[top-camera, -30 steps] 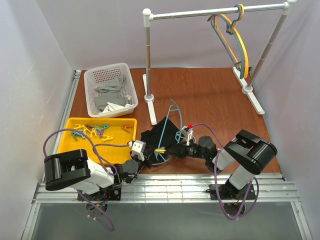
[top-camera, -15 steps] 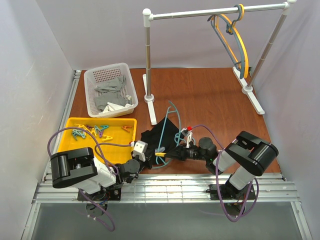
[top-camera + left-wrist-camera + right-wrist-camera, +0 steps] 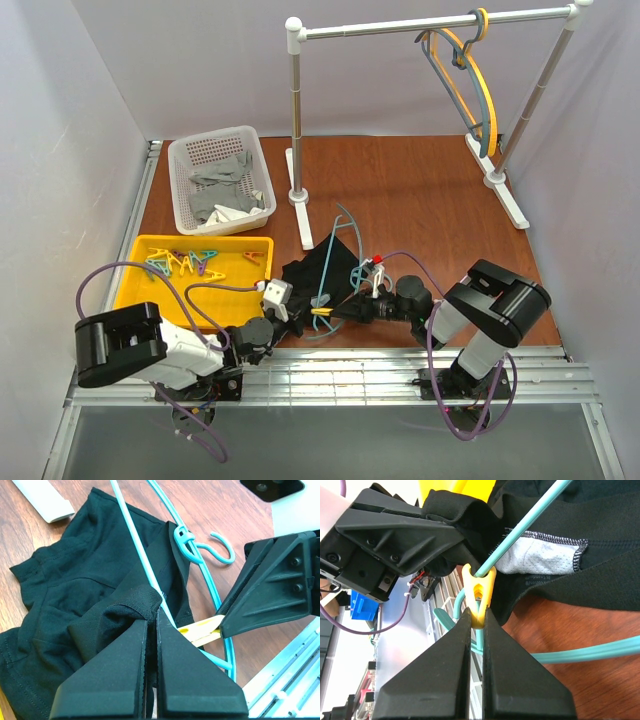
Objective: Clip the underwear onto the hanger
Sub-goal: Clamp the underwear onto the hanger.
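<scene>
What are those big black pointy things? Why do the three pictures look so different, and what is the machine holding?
This is a robot with two arms bolted to a table. One picture looks down from above. The other two come from small cameras on the wrists, so the black wedges are each arm's own fingers, seen very close.

The left gripper is pinched shut on a fold of the black underwear. The right gripper is squeezing a yellow clip, and the clip's mouth sits on the thin teal hanger.

Also on the table are a yellow tray with coloured clips, a white basket of grey cloths and a clothes rail.
</scene>
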Tool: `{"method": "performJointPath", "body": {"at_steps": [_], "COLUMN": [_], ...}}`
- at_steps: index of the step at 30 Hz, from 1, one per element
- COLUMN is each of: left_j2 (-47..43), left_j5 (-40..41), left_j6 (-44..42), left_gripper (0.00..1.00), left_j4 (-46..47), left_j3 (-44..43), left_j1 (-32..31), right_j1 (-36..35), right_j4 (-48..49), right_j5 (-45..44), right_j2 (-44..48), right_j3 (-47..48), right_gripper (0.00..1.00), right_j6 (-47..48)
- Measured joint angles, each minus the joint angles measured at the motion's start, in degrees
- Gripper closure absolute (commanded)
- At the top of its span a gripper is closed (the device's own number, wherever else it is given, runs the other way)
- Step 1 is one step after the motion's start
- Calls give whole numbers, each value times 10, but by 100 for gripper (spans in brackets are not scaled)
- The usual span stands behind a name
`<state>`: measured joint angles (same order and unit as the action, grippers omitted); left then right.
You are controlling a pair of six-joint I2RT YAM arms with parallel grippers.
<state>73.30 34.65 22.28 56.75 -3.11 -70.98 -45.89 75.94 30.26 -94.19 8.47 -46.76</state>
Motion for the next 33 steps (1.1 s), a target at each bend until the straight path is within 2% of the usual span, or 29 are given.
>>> {"method": "performJointPath", "body": {"at_steps": [5,15,33], "left_j2": [4,78,61], "left_j5": [-11,-39,-62], "left_j6": [-1,-21,-44], "left_gripper": [100,100,100], "left_j4": [-7,39,53], "left_j3": [0,0,0], "left_j1": [0,0,0], "right_j1": [0,-2,-7], "right_j4": [0,0,0], "right_j5": [6,21,35], "right_j2": [-14,-17,-38], "right_j3": [1,5,24], "right_gripper": [99,99,99], "right_j6": [1,5,7]}}
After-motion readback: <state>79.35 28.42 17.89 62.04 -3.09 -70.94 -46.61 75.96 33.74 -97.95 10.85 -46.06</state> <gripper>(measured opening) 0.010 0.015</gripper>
